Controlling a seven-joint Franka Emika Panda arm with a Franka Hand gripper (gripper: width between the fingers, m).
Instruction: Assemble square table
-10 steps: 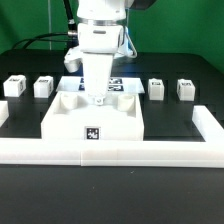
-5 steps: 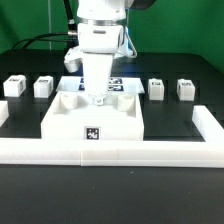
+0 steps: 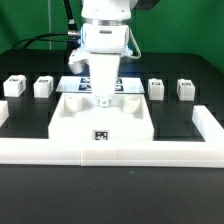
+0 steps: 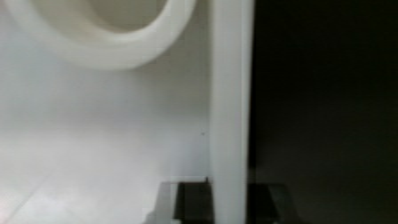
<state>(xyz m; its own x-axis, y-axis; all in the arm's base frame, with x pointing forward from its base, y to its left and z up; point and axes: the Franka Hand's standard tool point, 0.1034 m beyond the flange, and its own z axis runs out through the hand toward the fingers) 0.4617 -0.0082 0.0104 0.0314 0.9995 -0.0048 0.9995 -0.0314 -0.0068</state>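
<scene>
The white square tabletop [image 3: 70, 130] lies against the border rail, with a black-and-white tag on its front wall. My gripper [image 3: 105, 100] reaches straight down and is shut on the tabletop's far rim. In the wrist view the rim [image 4: 231, 100] runs between my two dark fingers [image 4: 192, 203], and a round corner hole [image 4: 125, 30] shows beside it. Four small white tagged legs stand in a row behind. Two are on the exterior view's left [image 3: 14, 86] [image 3: 43, 86] and two on its right [image 3: 157, 89] [image 3: 186, 89].
The long white border rail [image 3: 110, 152] runs along the front and turns back at the exterior view's right [image 3: 207, 125]. The marker board [image 3: 80, 86] lies flat behind the tabletop, partly hidden by my arm. Black cables trail at the back left.
My gripper has moved toward the exterior view's right, and the tabletop has slid with it along the rail. The legs have not moved.
</scene>
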